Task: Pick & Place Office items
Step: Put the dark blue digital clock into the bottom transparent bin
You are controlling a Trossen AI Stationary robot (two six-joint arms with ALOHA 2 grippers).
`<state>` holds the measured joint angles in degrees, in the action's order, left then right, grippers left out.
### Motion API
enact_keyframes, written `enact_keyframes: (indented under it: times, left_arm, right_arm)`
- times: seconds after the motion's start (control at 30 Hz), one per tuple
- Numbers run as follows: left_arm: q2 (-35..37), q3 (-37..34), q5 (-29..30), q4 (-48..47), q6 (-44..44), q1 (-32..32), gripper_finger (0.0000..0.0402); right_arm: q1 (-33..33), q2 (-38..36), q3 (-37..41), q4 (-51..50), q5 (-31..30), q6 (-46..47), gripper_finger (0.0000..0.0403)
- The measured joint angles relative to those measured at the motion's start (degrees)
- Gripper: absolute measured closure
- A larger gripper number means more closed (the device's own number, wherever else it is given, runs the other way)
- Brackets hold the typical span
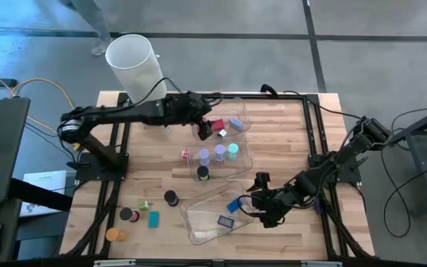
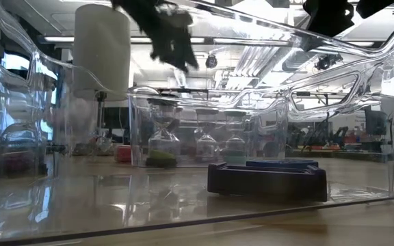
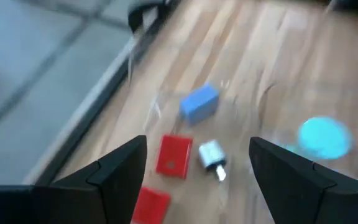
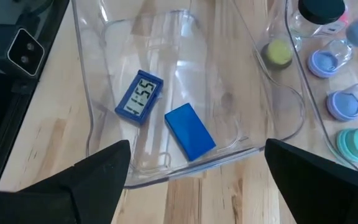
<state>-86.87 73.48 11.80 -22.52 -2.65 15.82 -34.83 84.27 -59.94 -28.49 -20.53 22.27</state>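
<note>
So we're roughly halfway through sorting the office items, going by how things lie. The left tool [image 1: 207, 127] hangs over the far clear tray [image 1: 242, 111] with its fingers spread and nothing between them; right under it, in the left wrist view, we can see two red blocks [image 3: 174, 155], a blue block [image 3: 199, 103] and a small white piece [image 3: 212, 155] lying in that tray, so it looks like that tray is getting the blocks. The middle tray [image 1: 250, 157] holds the short cylinders: a lilac one [image 1: 219, 153], a teal one [image 1: 232, 151], another lilac one [image 1: 204, 156] and a dark one [image 1: 202, 173], with a little pink piece [image 1: 185, 154] on the bench [image 1: 288, 141] just to its left. The near tray [image 1: 199, 230] has a flat blue rectangle [image 4: 189, 131] and a small blue digital clock [image 4: 139, 96] in it, apart from each other. The right tool [image 1: 262, 202] sits at that tray's right edge, fingers spread wide and empty. What's left, as far as we can tell: a black cylinder [image 1: 170, 198] just left of the near tray, and down at the near left of the bench a black-and-red cylinder [image 1: 127, 214], a flat teal rectangle [image 1: 153, 219], a small green bit [image 1: 144, 204] and an orange cylinder [image 1: 113, 235]. So five or six loose pieces to go, all on the left arm's side.
</note>
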Motion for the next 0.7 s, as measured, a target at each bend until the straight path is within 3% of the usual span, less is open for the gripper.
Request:
enact_keyframes:
  times: [0.13, 0.27, 0.5, 0.7]
  left_arm:
    - [5.64, 0.04, 5.28, -0.58, 0.88, -6.49, 0.0125]
    - [10.39, 0.04, 7.42, -4.18, -4.01, -13.40, 0.0125]
    - [12.89, 0.02, 7.56, -11.39, -11.25, -24.89, 0.0125]
    - [12.87, 0.02, 7.55, -11.39, -12.14, -32.78, 0.0125]
  right_arm:
    - [0.00, 0.00, 0.00, -0.52, 1.07, -0.91, 0.0041]
    - [-0.05, -0.62, 0.00, -3.49, 5.96, 0.41, 0.0041]
    - [-0.08, -2.88, 0.00, -11.98, 18.53, 13.92, 0.0041]
    - [-1.83, -3.02, 0.00, -13.96, 33.70, 22.95, 0.0041]
